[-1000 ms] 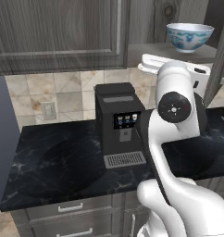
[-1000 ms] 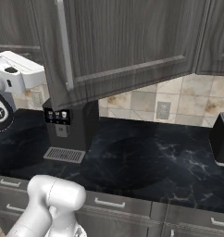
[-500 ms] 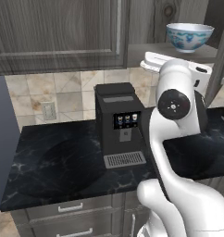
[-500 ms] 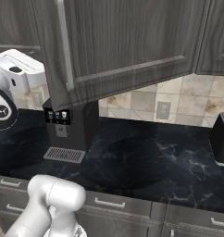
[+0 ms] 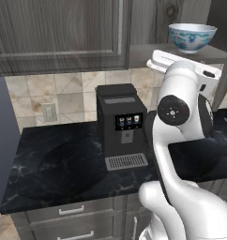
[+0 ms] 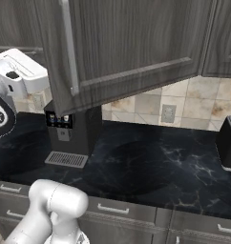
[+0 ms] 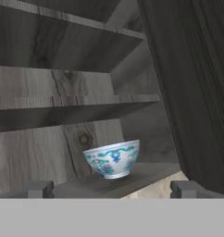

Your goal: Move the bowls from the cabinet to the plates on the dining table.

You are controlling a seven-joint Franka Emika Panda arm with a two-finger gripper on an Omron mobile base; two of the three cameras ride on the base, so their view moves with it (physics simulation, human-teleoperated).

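Note:
A white bowl with a blue pattern (image 7: 113,159) stands upright on the lowest shelf of the open cabinet (image 7: 63,111). The same bowl (image 5: 192,36) appears at the top right of the left base view. My gripper (image 7: 113,190) is open and points at the bowl from a short way off. Its fingertips (image 7: 40,189) are spread wide with nothing between them. The white hand (image 5: 181,68) hangs just below and in front of the shelf. The plates and the dining table are out of view.
The swung-out cabinet door (image 6: 131,43) stands close on the hand's right (image 7: 197,92). Below, a black coffee machine (image 5: 122,124) sits on a black marble worktop (image 5: 59,164). A dark toaster (image 6: 229,143) is at the far right, and grey drawers (image 6: 112,209) run under the worktop.
The hand has risen slightly toward the shelf. The bowl has not moved and the gripper stays open.

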